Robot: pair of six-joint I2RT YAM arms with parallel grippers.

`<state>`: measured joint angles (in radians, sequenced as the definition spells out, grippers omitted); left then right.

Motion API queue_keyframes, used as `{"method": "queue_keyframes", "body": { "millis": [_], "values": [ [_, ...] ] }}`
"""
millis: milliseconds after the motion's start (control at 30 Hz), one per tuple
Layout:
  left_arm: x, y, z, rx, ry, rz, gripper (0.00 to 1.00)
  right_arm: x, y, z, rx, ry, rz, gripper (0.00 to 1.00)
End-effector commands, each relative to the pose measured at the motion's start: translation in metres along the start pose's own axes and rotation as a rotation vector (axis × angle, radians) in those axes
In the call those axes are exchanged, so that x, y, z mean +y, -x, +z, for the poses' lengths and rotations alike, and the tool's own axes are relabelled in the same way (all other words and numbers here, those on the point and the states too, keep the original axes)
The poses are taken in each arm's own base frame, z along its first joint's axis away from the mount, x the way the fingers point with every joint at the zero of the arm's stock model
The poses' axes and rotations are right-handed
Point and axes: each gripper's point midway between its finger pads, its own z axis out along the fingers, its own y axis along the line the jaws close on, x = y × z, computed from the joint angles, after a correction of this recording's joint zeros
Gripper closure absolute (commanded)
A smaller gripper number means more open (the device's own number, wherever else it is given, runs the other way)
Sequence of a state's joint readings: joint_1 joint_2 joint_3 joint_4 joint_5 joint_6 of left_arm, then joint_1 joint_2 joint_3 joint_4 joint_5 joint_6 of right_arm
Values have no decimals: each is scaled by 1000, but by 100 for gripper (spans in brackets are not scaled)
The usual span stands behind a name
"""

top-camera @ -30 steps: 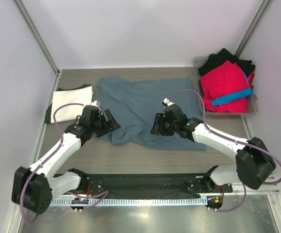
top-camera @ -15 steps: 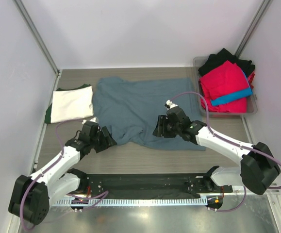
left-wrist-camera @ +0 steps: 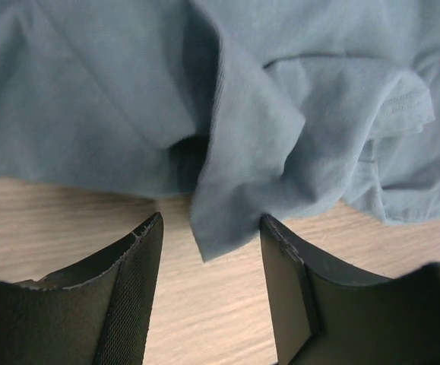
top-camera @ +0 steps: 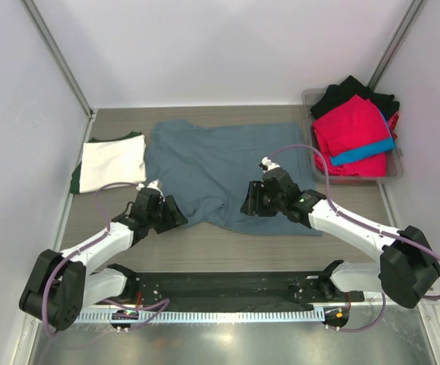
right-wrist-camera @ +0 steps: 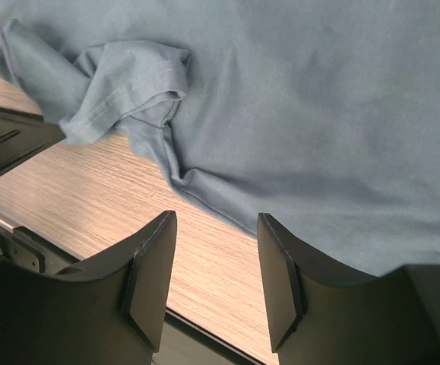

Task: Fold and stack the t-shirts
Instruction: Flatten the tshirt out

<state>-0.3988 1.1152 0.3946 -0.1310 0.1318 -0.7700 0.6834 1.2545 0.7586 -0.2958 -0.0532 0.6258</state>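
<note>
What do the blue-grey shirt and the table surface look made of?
Blue-grey t-shirt: soft matte knit, likely cotton jersey. It drapes in loose folds, and a stitched sleeve hem shows.
Table: pale wood-grain top, possibly laminate rather than solid wood. Fine even streaks, low sheen.

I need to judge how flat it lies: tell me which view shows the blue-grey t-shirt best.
The top external view: the whole blue-grey t-shirt shows, spread on the table, near edge bunched. The left wrist view gives only a folded flap of that edge; the right wrist view, the hem and a crumpled sleeve.
</note>
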Motion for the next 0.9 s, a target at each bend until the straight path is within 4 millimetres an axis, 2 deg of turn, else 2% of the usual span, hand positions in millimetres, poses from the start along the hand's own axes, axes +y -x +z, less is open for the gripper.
{"method": "queue_keyframes", "body": {
  "millis": [0, 300, 400, 433, 467, 667, 767, 800, 867],
  "values": [
    [-13, 16, 5, -50, -31, 48, 45, 7, 11, -10, -49, 26, -21, 48],
    [-28, 6, 6, -37, -75, 62, 63, 3, 9, -9, -46, 10, -20, 48],
    [-34, 4, 3, -30, -99, 50, 79, 2, 10, -10, -51, 4, -22, 48],
    [-34, 3, 1, -26, -101, 46, 93, 1, 10, -11, -53, 2, -23, 48],
    [-35, 1, 0, -19, -107, 42, 100, 0, 9, -11, -53, -4, -21, 48],
    [-43, 5, -27, -35, -126, 28, 100, -13, 8, -20, -67, -66, -22, 48],
    [-40, 5, -45, -41, -100, 21, 100, -30, 7, -32, -86, -147, -12, 47],
    [-39, 6, -51, -38, -84, 18, 100, -43, 1, -36, -81, -206, 0, 47],
    [-38, 11, -60, -68, -72, 7, 100, -57, 3, -47, -116, -270, 22, 47]
  ]
}}
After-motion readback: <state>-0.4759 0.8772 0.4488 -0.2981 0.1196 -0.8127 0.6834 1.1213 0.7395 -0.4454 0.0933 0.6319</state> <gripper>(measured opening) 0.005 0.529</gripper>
